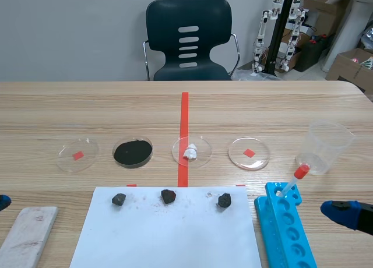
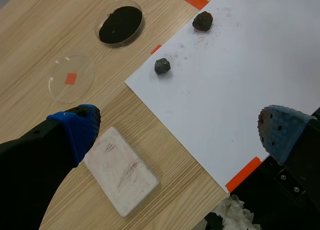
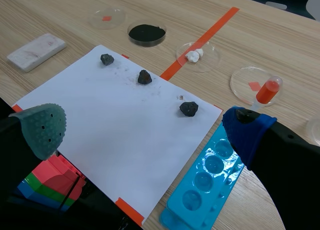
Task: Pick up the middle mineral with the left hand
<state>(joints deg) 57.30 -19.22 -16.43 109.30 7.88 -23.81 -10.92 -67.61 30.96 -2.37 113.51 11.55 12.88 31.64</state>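
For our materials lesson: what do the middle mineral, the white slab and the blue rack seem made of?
Middle mineral: rough, dull dark stone, reddish tinge. White slab: probably unglazed ceramic, matte, faintly streaked. Blue rack: likely moulded plastic, smooth, slightly glossy wells.

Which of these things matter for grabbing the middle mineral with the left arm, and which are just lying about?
For the job: middle mineral; left gripper, open.

Lying about: left mineral; right mineral; white paper; dish of black powder; white block; blue rack; dropper; plastic cup.
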